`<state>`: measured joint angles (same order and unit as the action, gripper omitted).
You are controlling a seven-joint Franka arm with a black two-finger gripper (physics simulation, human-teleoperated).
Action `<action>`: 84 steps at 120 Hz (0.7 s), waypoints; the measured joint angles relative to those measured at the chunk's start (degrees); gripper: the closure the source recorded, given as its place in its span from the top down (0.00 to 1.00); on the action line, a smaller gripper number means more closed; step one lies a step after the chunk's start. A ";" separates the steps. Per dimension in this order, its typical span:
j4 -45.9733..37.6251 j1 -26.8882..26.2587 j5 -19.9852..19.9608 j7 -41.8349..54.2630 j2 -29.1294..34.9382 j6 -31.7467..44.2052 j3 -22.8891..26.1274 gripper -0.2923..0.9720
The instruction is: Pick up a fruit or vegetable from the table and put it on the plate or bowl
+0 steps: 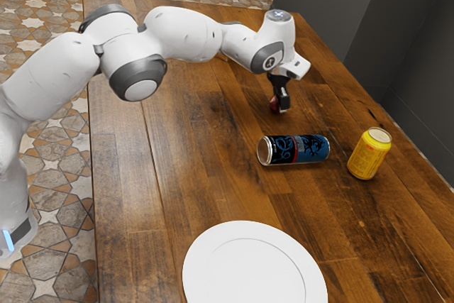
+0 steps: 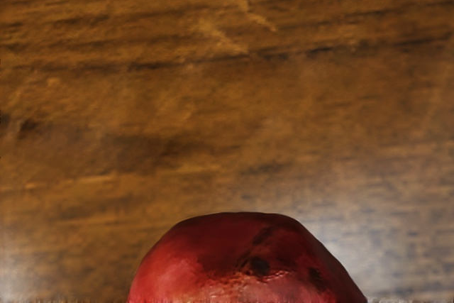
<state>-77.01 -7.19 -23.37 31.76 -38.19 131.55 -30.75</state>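
White and smooth, the round plate (image 1: pixel 255 267) is lying nearest on the grained wooden table (image 1: pixel 177 175). Well beyond it, the red fruit (image 1: pixel 274 108) is sitting under the black gripper (image 1: pixel 282 104); whether it is being clamped cannot be told. Its rounded, dark-pitted skin, with no evident long axis, is being shown by the wrist view.

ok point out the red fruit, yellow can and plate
red fruit (image 2: pixel 245 260): wrist view, its dark-spotted skin
yellow can (image 1: pixel 369 155): exterior view, its side wall
white plate (image 1: pixel 255 267): exterior view, its bare middle
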 joint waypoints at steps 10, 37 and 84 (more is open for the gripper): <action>-0.12 0.11 -0.29 0.07 0.00 -0.03 0.00 0.61; -0.18 0.15 -1.21 -0.05 0.01 0.02 -0.01 0.53; -0.24 0.08 -2.71 -1.75 0.15 0.04 -0.23 0.45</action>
<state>-77.26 -7.11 -26.07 30.01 -38.04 131.59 -30.98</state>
